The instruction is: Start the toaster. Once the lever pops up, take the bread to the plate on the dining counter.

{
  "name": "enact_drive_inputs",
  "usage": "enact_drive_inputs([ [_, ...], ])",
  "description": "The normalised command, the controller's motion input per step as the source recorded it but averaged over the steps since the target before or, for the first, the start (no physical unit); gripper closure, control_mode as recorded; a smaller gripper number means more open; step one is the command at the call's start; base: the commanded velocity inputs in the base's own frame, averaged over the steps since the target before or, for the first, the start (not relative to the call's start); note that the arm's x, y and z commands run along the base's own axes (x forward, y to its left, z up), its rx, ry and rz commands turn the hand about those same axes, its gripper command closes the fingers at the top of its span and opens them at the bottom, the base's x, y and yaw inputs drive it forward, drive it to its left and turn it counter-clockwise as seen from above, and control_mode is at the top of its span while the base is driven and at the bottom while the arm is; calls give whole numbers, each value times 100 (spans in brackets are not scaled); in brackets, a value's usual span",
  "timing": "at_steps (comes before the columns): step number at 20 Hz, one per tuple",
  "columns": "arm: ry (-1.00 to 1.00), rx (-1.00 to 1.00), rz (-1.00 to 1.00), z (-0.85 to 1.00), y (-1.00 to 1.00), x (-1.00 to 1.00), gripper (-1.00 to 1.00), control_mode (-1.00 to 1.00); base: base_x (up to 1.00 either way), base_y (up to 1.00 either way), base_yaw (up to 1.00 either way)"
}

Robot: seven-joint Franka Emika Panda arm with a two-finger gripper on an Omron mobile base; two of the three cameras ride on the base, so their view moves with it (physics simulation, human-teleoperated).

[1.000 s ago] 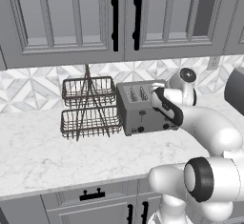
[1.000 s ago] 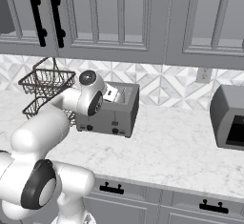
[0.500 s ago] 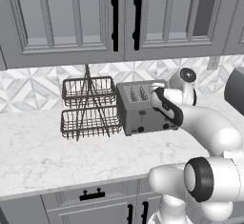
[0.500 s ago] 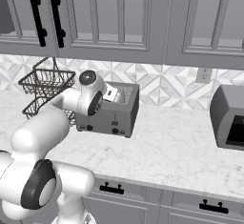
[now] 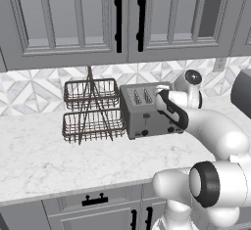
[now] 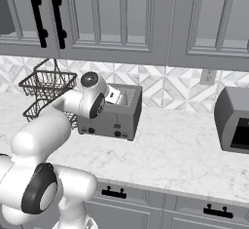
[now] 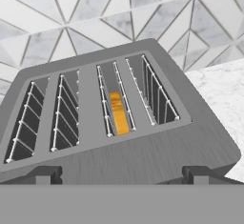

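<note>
The boxy grey brushed-metal four-slot toaster (image 7: 119, 118) stands on the white marbled kitchen worktop (image 5: 34, 160) against the tiled backsplash, just beside the dark two-tier wire basket rack (image 5: 91, 109). The small golden-orange slice of bread (image 7: 117, 112) sits low inside the third slot from the left in the hand view, its top edge well below the slot rim, between the wire guides.

The robot's two-finger gripper (image 7: 121, 173) hovers above the front edge of the toaster with its jaws spread wide and nothing between them; both dark tips (image 7: 45, 174) peek up at the bottom of the hand view.

The slice looks light, thin and stiff once toasted, but brittle at the crust, so a gentle pinch across its flat faces near the top edge seems the right hold. It is narrower than the slot, leaving little room for fingers beside it. From here it appears too deep to reach, though the angle makes that hard to judge.
</note>
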Motion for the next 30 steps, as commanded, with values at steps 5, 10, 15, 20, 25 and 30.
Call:
enact_drive_inputs([
  [5, 0, 0, 0, 0, 0, 0, -100, -100, 0, 0, 0],
  [10, 0, 0, 0, 0, 0, 0, -100, -100, 0, 0, 0],
  [15, 0, 0, 0, 0, 0, 0, -100, -100, 0, 0, 0],
  [20, 0, 0, 0, 0, 0, 0, -100, -100, 0, 0, 0],
  [25, 0, 0, 0, 0, 0, 0, -100, -100, 0, 0, 0],
  [30, 0, 0, 0, 0, 0, 0, -100, -100, 0, 0, 0],
])
